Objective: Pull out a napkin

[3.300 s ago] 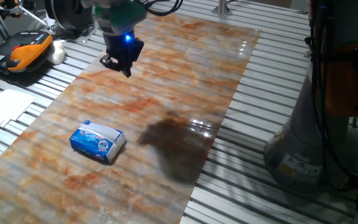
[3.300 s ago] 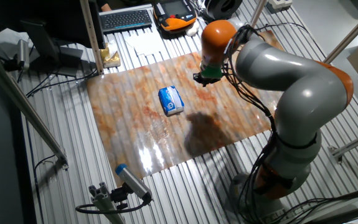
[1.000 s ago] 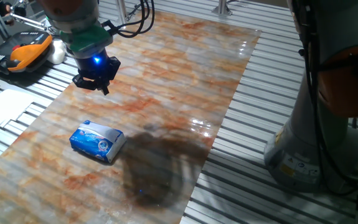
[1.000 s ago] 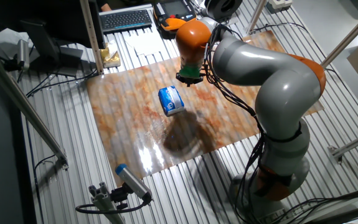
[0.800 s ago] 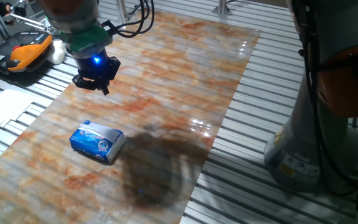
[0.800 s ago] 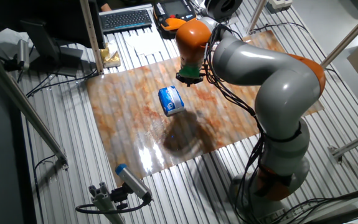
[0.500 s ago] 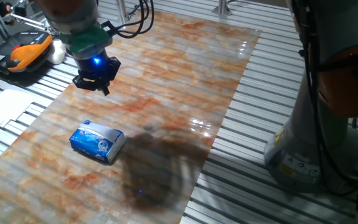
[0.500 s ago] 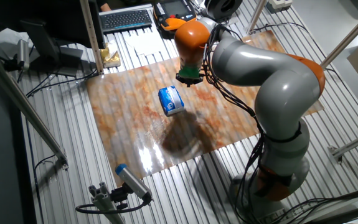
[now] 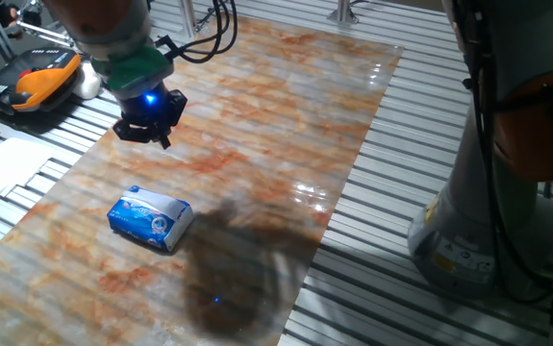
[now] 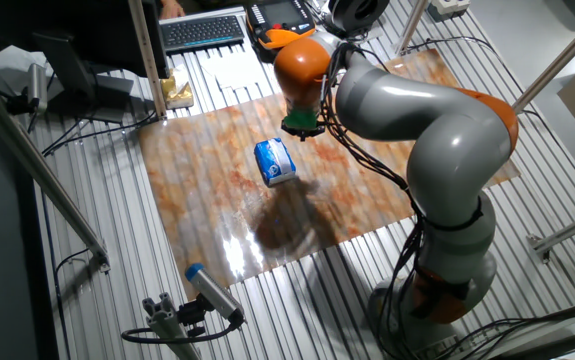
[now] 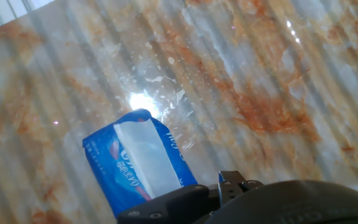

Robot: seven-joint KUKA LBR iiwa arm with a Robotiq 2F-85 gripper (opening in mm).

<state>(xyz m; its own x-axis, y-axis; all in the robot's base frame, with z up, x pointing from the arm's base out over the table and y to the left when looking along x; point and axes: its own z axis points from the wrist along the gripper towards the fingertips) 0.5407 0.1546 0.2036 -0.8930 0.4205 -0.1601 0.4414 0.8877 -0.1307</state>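
Note:
The blue-and-white tissue packet (image 9: 151, 219) lies flat on the marbled board (image 9: 286, 106), near its front left; it also shows in the other fixed view (image 10: 275, 161). In the hand view the packet (image 11: 113, 174) carries a white strip (image 11: 146, 158) along its top; I cannot tell whether this is the napkin or a label. No loose napkin sticks out. My gripper (image 9: 144, 135) hangs above the board, behind the packet and apart from it, jaws shut and empty. It also shows in the other fixed view (image 10: 300, 131).
Flat white paper sheets (image 9: 5, 161) lie off the board's left edge. An orange-and-black device (image 9: 34, 82) sits at the back left, and a keyboard (image 10: 203, 30) lies in front of it. The arm's base (image 9: 468, 231) stands to the right of the board.
Since 3.3 s ago the gripper has moved left along the board, closer to the packet. Over the last second it has barely shifted. The packet has not moved.

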